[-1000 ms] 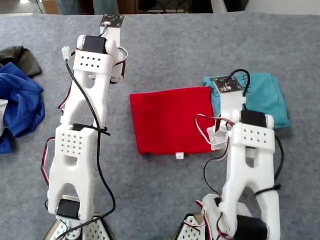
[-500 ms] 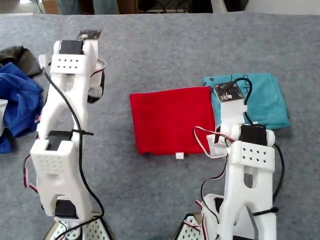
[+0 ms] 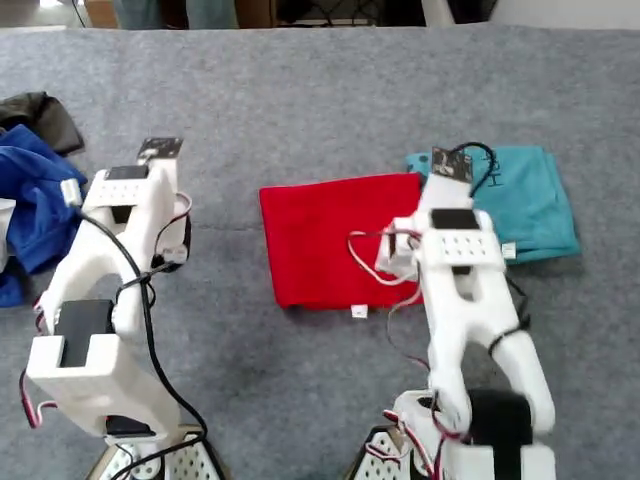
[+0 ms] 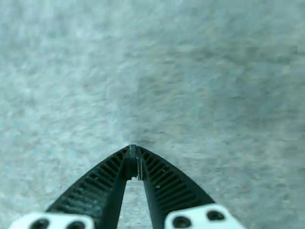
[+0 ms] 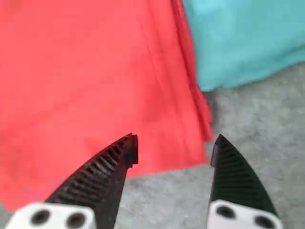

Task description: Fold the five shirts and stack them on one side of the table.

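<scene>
Red shirt [image 3: 320,240], at nine o'clock of the teal shirt [image 3: 535,200], could unfold if the spread right gripper [image 5: 177,140] pinches one layer; left gripper [image 4: 133,150] pressed together.

tabletop [image 3: 330,100]: grey felt-like cover with a fuzzy nap, running across the high view to the far edge. past that edge, a narrow strip of room: brown wooden piece [image 3: 100,12] at one end, dark furniture legs [image 3: 330,10] mid-strip, cut off.

Grey, felt-like table surface [image 3: 330,90], with dim brown and dark shapes [image 3: 300,10] beyond its far edge.
</scene>
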